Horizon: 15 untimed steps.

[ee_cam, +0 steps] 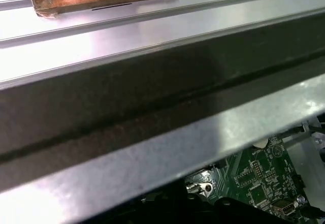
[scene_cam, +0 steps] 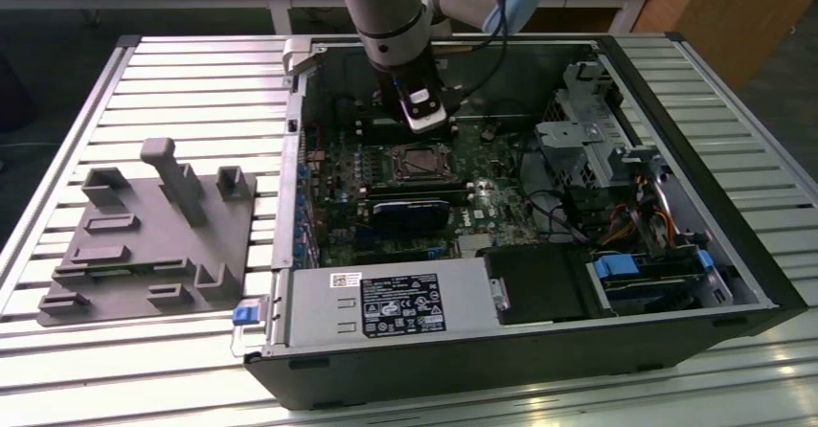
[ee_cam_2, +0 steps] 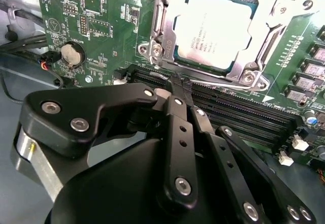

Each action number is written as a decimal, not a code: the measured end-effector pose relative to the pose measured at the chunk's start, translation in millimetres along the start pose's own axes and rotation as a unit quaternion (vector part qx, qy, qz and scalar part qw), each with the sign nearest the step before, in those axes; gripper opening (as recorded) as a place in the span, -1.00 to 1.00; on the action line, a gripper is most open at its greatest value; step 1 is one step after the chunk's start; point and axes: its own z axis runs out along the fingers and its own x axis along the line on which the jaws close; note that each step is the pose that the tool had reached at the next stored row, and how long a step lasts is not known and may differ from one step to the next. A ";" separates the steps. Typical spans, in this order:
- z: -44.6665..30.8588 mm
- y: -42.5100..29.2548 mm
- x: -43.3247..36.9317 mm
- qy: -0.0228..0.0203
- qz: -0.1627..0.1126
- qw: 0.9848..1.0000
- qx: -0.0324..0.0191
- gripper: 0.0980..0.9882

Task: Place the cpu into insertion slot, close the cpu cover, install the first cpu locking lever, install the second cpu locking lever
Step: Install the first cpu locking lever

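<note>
Fingers (ee_cam_2: 179, 96) together over motherboard (ee_cam_2: 101, 10); ribbed metal table (scene_cam: 192, 73) beneath.

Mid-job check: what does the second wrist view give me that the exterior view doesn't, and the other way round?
Second wrist view: the cpu sits in its socket with the cpu cover lying flat around it. The gripper has its fingers together, tips over the memory slots just short of the socket.
Exterior view: the whole open computer case, the arm reaching in from above, and a grey fixture block on the exterior view's left.
Both: the green motherboard around the socket.
</note>
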 end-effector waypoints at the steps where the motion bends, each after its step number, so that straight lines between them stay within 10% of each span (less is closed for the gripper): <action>1: 0.1 0.0 0.0 0.000 0.000 1.000 0.000 -0.98; 15: 2.3 0.8 1.0 -0.003 0.011 1.000 0.003 -0.98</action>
